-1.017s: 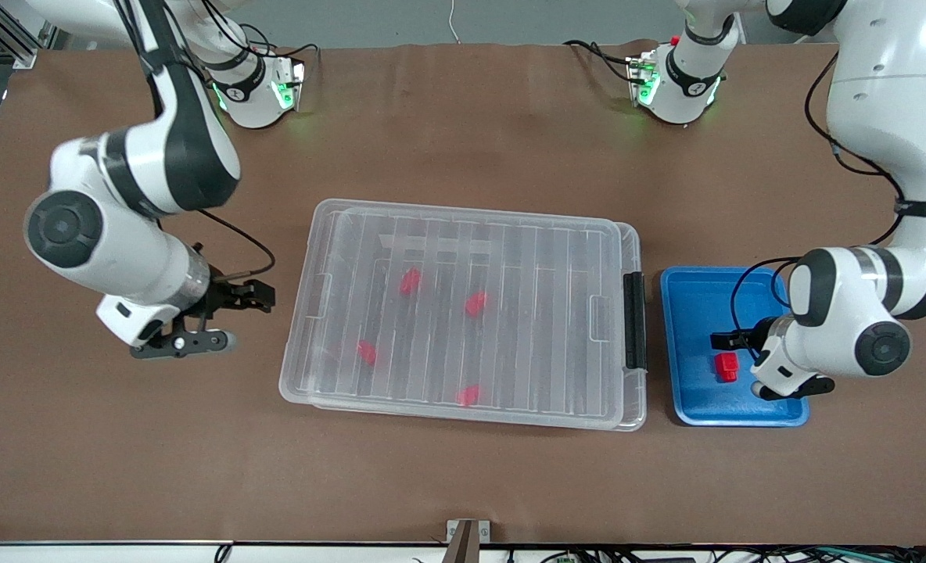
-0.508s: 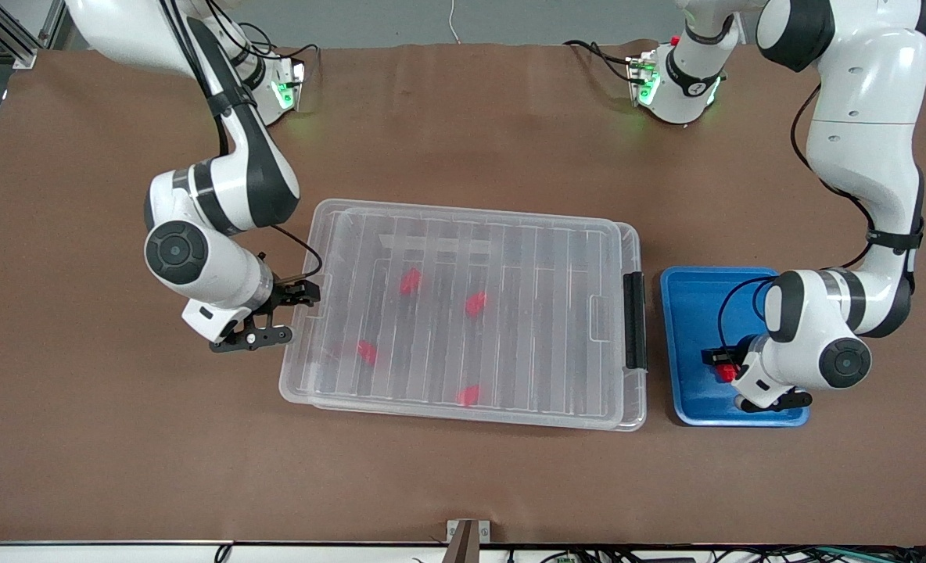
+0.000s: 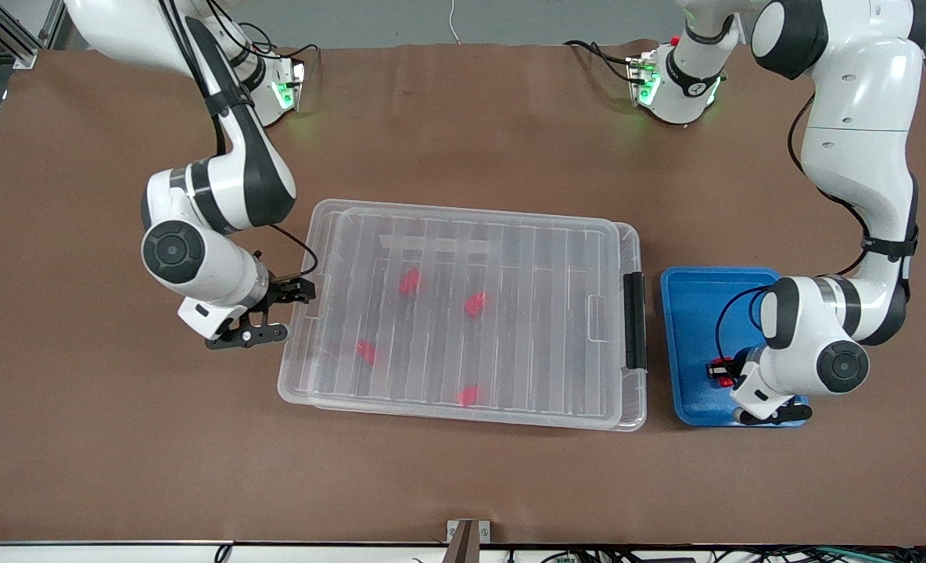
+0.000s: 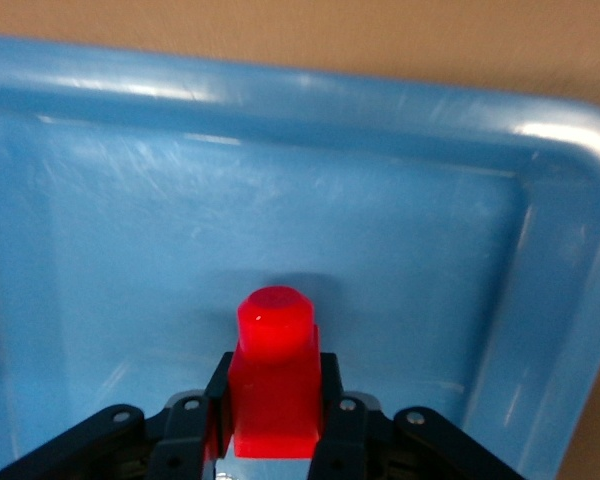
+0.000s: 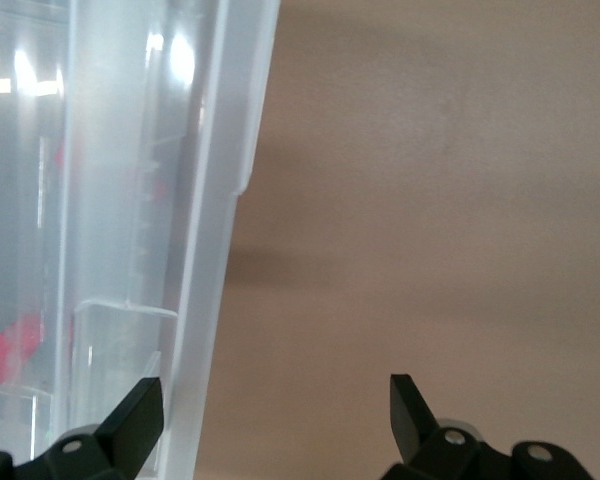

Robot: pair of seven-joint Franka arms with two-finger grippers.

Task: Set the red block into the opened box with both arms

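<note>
Two end effectors: left [image 4: 270,440] clamped red block [image 4: 273,385] in blue tray [image 3: 686,313], should lift straight; right [image 3: 271,313] gaped at box [image 3: 306,375] lid edge.

The right hand [image 5: 275,420] shows only its two black fingertips [image 5: 135,410], spread wide apart with only the clear box's edge and brown bench between them. One fingertip sits right at the rim of the clear box [image 5: 215,250], whose ribbed transparent lid and wall run alongside that finger, while the other fingertip is over bare bench, well apart from the box. Through the clear plastic, faint red pieces [image 5: 10,350] show inside the box, blurred by the wall.
</note>
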